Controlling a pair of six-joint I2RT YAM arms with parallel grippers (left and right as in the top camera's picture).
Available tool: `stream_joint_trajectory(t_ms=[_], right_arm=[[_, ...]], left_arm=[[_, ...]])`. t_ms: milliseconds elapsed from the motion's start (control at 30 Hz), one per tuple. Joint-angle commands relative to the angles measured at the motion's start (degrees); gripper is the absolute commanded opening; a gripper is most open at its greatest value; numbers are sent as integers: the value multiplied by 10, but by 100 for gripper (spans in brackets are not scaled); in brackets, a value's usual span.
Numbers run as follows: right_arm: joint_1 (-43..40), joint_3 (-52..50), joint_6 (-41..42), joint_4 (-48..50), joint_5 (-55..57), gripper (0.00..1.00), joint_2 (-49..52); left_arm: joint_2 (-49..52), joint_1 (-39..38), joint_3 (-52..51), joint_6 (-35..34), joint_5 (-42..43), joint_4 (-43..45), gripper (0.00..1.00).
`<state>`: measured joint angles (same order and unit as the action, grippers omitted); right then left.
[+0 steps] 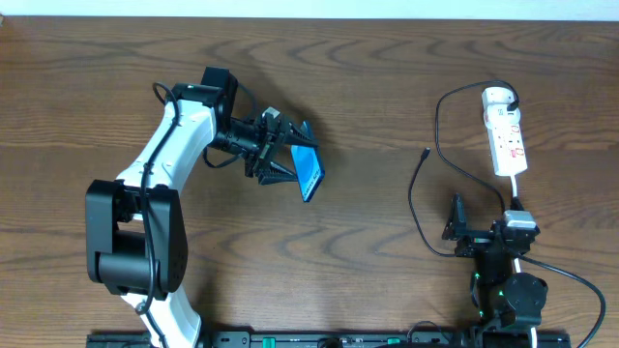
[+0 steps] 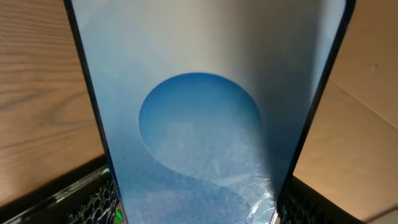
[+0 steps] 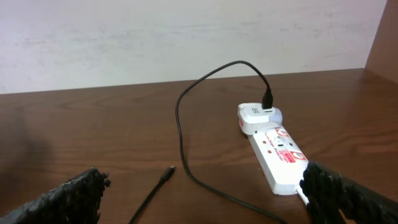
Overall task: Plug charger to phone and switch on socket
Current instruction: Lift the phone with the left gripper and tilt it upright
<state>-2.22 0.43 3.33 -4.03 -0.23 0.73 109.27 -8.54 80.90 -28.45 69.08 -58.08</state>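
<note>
Glossy blue-lit phone (image 1: 309, 172), clamped by its dark edges in the left gripper (image 1: 296, 159), near table centre.
The slim slab fills the left wrist view, its lower end cut off. The thin black charger (image 1: 414, 198) loops over the wood-grain table (image 1: 387, 58), its free plug at 9 o'clock of the white, round-ended socket (image 1: 508, 140). The right gripper (image 3: 205, 177) gapes wide and empty, its fingers blurred.
</note>
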Motion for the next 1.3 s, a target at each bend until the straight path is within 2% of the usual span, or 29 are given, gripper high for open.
stream_joint_trajectory(t_ms=[0, 467, 900, 1267], right_arm=[[4, -1, -8, -2, -1, 99, -2], [4, -1, -8, -2, -1, 99, -2], [4, -1, -8, -2, -1, 99, -2], [4, -1, -8, -2, -1, 99, -2]], left_arm=[[-10, -2, -2, 10, 47, -2, 70], [-11, -2, -2, -8, 55, -2, 70], [-11, -2, -2, -73, 55, 3, 70], [-10, -2, -2, -76, 55, 3, 70]])
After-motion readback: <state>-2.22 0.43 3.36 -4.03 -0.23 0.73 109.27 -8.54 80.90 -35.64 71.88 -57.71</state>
